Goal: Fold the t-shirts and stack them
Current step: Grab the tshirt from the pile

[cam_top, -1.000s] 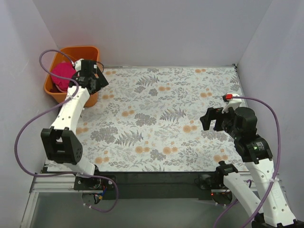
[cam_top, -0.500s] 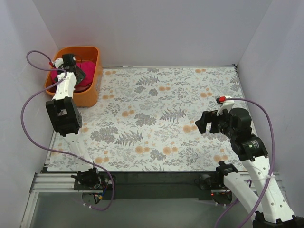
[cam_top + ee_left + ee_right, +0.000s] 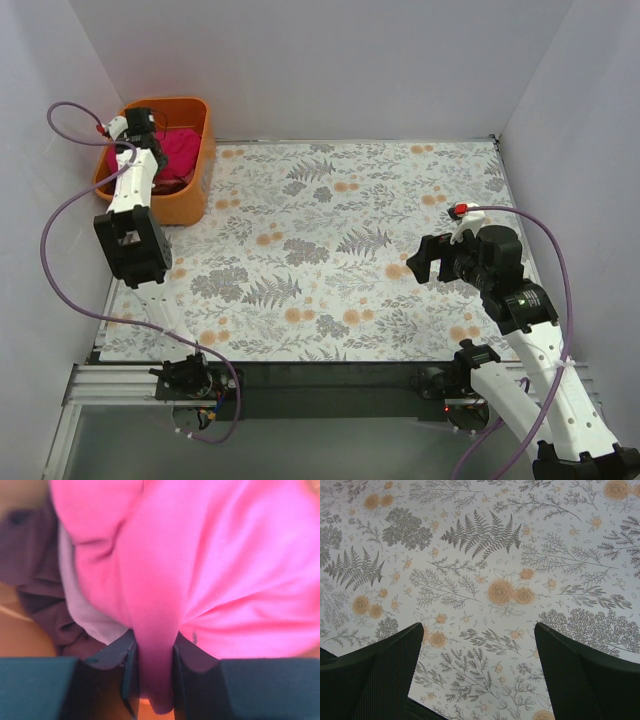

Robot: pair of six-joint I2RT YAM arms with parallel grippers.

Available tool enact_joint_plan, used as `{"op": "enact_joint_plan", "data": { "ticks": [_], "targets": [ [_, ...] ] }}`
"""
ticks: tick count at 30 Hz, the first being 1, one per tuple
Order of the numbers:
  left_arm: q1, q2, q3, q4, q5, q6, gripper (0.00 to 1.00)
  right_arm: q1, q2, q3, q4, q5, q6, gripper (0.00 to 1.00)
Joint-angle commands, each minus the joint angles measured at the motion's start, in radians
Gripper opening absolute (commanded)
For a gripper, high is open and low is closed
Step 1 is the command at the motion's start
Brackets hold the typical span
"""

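Note:
A heap of t-shirts lies in the orange basket (image 3: 192,203) at the table's far left corner. On top is the crimson-pink t-shirt (image 3: 178,151), which fills the left wrist view (image 3: 225,570). My left gripper (image 3: 139,124) reaches down into the basket. Its jaws (image 3: 152,655) are shut on a pinched fold of that crimson-pink cloth. A paler pink t-shirt (image 3: 82,612) peeks out beneath it, beside a dark maroon garment (image 3: 35,575). My right gripper (image 3: 432,260) hovers open over the right part of the table, with only the floral cloth between its fingers (image 3: 479,630).
A floral-patterned cloth (image 3: 330,240) covers the whole table. White walls close in the left, back and right sides. The basket stands against the left wall. A purple cable (image 3: 60,220) loops beside the left arm.
My left arm swung left from the basket's rim down into the basket, and its jaws closed on the crimson-pink cloth. The right gripper drifted slightly left, still open.

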Motion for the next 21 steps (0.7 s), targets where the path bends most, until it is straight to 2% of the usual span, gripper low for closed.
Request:
{"op": "enact_joint_plan", "data": {
  "ticks": [1,11,16,21],
  "targets": [
    [0.005,-0.173,0.065,0.027,-0.024,0.028,0.17,0.003,-0.002,-0.003,0.052,-0.025,0.001,0.98],
    [-0.04,-0.294,0.091,0.059,0.107,0.077,0.11,0.003,-0.021,-0.008,0.055,-0.049,0.015,0.98],
    [-0.038,-0.305,-0.025,0.093,0.167,0.083,0.19,0.004,-0.014,-0.025,0.067,-0.057,0.018,0.98],
    [-0.041,-0.299,-0.205,0.12,0.162,0.069,0.4,0.003,-0.027,-0.039,0.066,-0.057,0.007,0.98]
  ]
}}
